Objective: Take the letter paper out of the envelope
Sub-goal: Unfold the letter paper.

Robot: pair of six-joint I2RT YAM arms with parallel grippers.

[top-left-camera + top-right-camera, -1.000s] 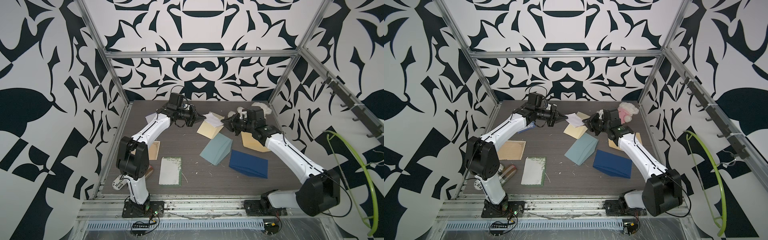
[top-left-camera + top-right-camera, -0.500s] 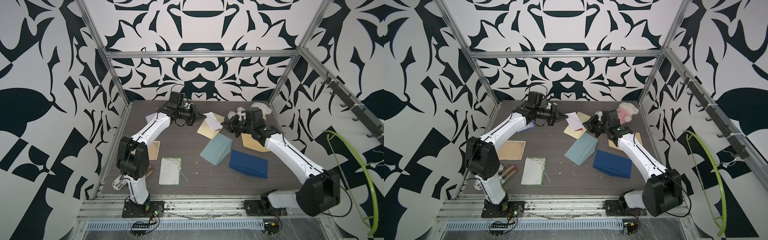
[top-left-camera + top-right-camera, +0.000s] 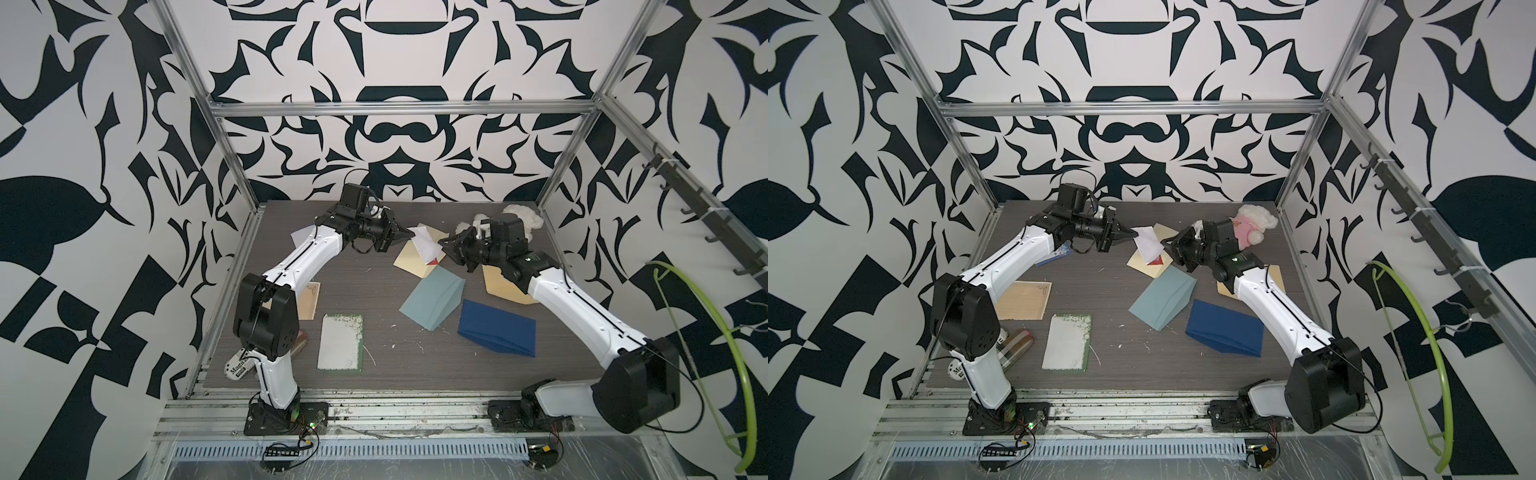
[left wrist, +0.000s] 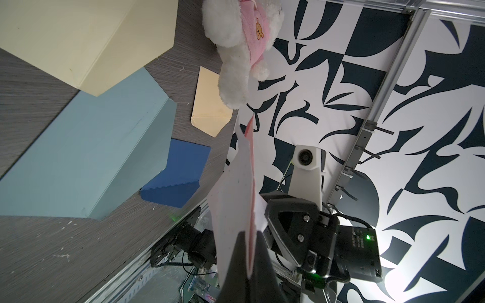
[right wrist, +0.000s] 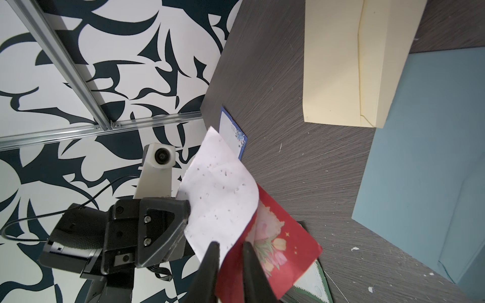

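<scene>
The dark wood-grain table [image 3: 395, 374] fills the middle of both top views, and the two arms reach in over it from the lower corners. Right of centre lie a light blue envelope [image 3: 434, 301] and a dark blue envelope [image 3: 496, 330]. A green-edged white card [image 3: 340, 343] lies lower left of them. The right arm covers about half of a tan envelope [image 3: 500, 286]. A cream envelope [image 3: 409, 266] lies partly under the held paper. The plush toy [image 3: 1252, 222], at the upper right of the table, is partly hidden behind the right wrist.

The white envelope [image 5: 220, 199] is held up over the cream one, in the upper middle of both top views, between the two tools. It is white with fine dark specks and curls softly. The left tool [image 3: 409, 236] is clamped tight on its left corner.

The letter paper [image 5: 275, 249] sticks out from the envelope's lower edge. It is red, with a pale scalloped panel, tulips and small gold stars. The envelope covers its upper part, and how far it reaches inside cannot be seen. In both top views only a small red corner shows. In the left wrist view the two are seen edge-on, so the letter is no more than a thin red line.

The right tool [image 5: 229, 245] rises from the bottom of the right wrist view, its base cut off by the frame. Its two dark fingers stand a narrow gap apart, astride the edge where red meets white. I cannot tell whether they pinch the paper.
</scene>
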